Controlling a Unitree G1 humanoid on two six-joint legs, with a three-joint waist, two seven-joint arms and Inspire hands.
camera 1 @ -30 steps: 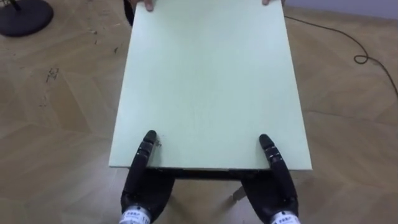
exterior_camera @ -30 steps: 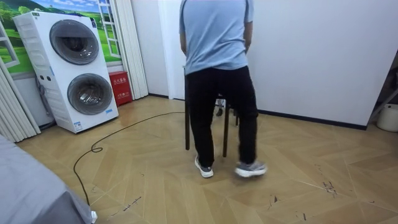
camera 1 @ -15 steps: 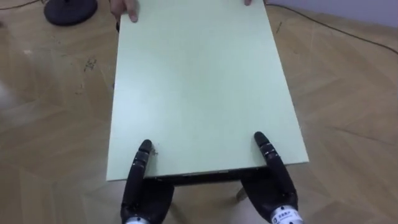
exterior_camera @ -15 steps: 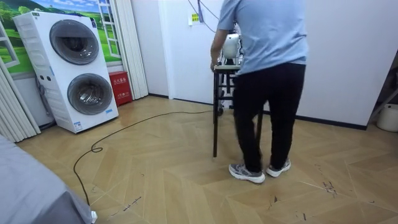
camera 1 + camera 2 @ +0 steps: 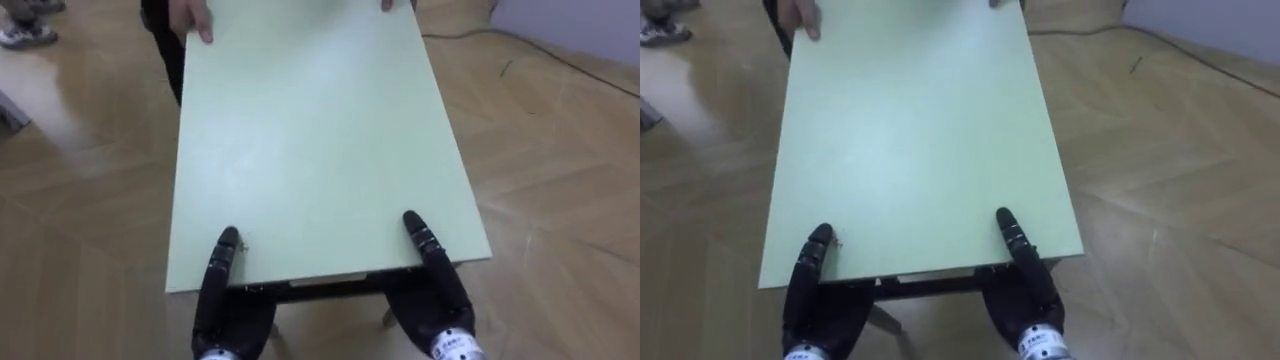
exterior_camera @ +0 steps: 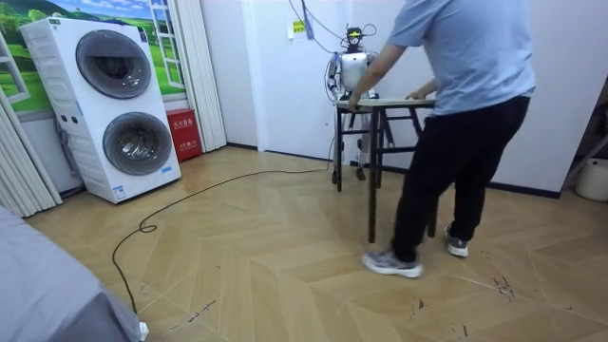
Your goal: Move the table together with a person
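A pale green table (image 5: 310, 150) stretches away from me over the wood floor. My left hand (image 5: 222, 290) holds its near edge at the left, thumb lying on the top and the other fingers under the board. My right hand (image 5: 435, 285) holds the near edge at the right in the same way. At the far end a person's hands (image 5: 190, 15) grip the table's two corners. In the room view the person (image 6: 465, 114) stands mid-stride at the table (image 6: 399, 103), and I stand behind it by the white wall.
A stacked washer and dryer (image 6: 114, 104) stands at the room view's left beside a red box (image 6: 182, 133). A dark cable (image 6: 190, 204) loops over the floor there. The same cable (image 5: 560, 60) lies on the floor to my far right.
The person has stepped towards the room view's right, and the table has gone that way with them. My view has swung over the floor. Both my hands keep their hold on the near edge.
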